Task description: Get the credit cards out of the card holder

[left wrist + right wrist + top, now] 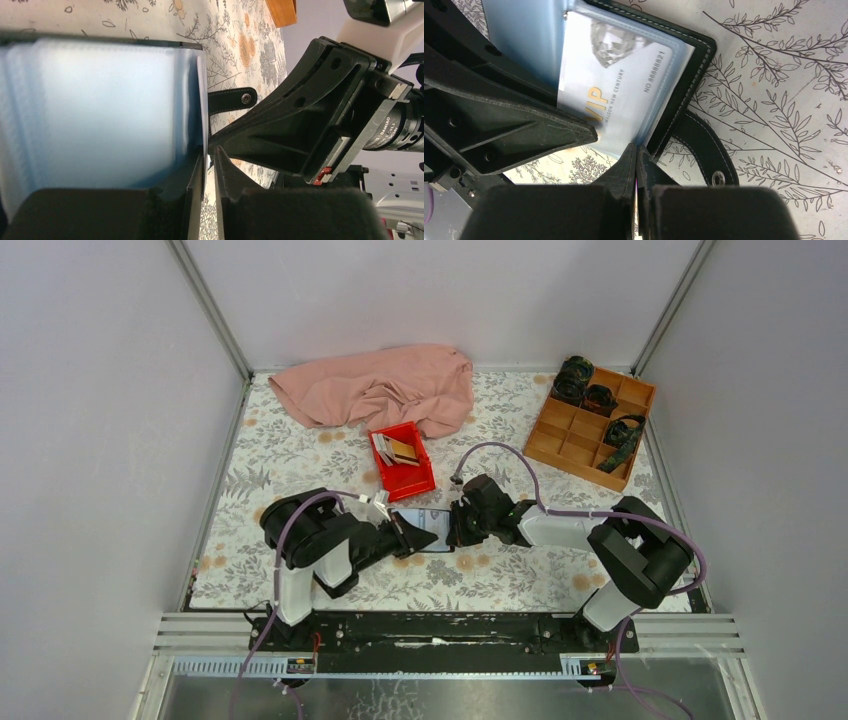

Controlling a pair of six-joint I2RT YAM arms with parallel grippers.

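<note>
Pale grey walls [100, 390] close in a counter [300, 455] covered with a floral cloth. A rumpled pink cloth [380, 388] lies at the back. At the rear right, a wooden compartment box [575, 435] holds dark coiled items [573, 378]. Two black arms reach in from the near edge and meet at the counter's centre.

Just behind that spot, a red tray [412, 482] carries a few credit cards [397, 449]. The card holder [425, 522] lies open and flat between the arms, near the front. Its long axis runs left to right and its blue inside faces up. One clear sleeve shows a white card [624, 85] with gold "VIP" lettering. A black snap strap [706, 155] lies flat on the cloth beside the holder's stitched black edge.

The left gripper [210, 152] sits at a sleeve's edge with a thin gap between its fingers. Whether it pinches anything cannot be told. The right gripper [637, 150] has its fingers pressed together, tips touching the holder's edge near the strap.
</note>
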